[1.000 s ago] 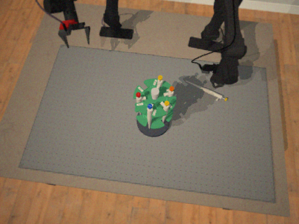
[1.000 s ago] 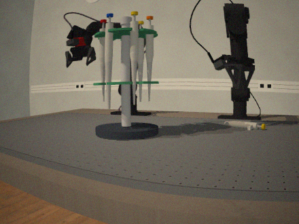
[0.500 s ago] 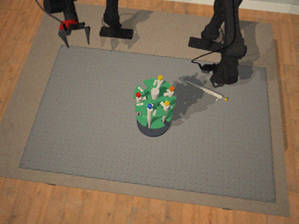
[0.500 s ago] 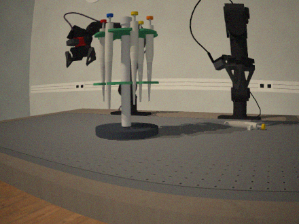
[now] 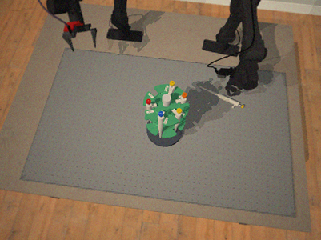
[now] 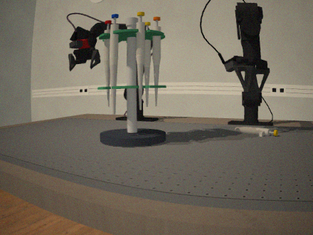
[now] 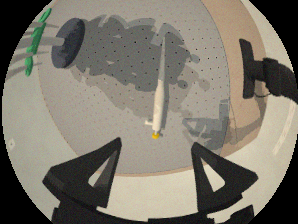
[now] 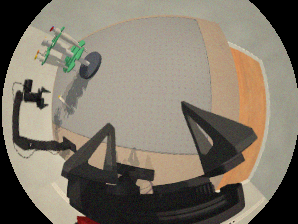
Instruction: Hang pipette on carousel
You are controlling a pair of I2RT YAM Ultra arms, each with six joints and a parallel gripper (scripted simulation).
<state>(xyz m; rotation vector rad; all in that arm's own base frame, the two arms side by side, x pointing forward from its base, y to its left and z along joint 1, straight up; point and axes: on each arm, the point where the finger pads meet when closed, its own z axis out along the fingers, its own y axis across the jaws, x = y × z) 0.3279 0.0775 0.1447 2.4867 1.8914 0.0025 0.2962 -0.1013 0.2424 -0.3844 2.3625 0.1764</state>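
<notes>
A white hand pipette [image 5: 226, 99] [image 6: 253, 130] [image 7: 158, 107] with a yellow push button lies on the grey mat. Its finger hook [image 7: 149, 122] points sideways, and the print on the button is not legible. The carousel [image 5: 169, 133] [image 6: 131, 107] [image 7: 67, 43] [image 8: 91, 65] stands upright, with a green head and white labels. My left gripper [image 6: 254, 91] [image 7: 157, 145] [image 8: 49, 98] is open and empty, pointing down above the pipette without touching it. My right gripper [image 5: 84, 48] [image 6: 82, 68] [image 8: 143, 116] is open and empty, raised away from the carousel and the pipette.
Several pipettes hang on the carousel: one with a red button [image 5: 148, 101], one blue [image 5: 161, 114], one orange [image 5: 184, 95], and two yellow. The dark round base [image 6: 133, 139] stands on the mat [image 5: 82, 151]. Wall and arm bases are at the back.
</notes>
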